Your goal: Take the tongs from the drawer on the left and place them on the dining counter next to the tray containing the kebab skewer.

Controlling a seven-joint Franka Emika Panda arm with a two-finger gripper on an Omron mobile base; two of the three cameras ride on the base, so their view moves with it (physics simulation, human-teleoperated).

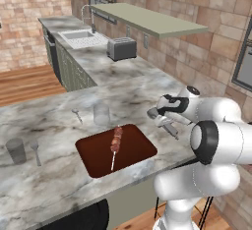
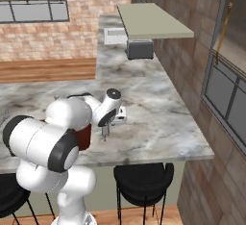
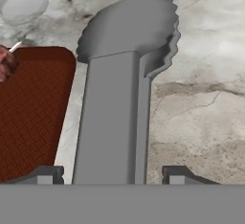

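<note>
Hand view: the tongs (image 3: 122, 94) run up the frame's centre between the two finger tips of the gripper (image 3: 112, 176), scalloped end toward the top. The jaws stand wide with a gap on either side; whether they grip cannot be told. The tray (image 3: 33, 113) lies at left, just beside the tongs. Open dining counter (image 3: 201, 103) fills the right. No legible writing.

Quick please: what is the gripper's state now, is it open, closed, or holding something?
Gripper: jaws wide apart, tongs between the fingers; a grip cannot be told.
</note>
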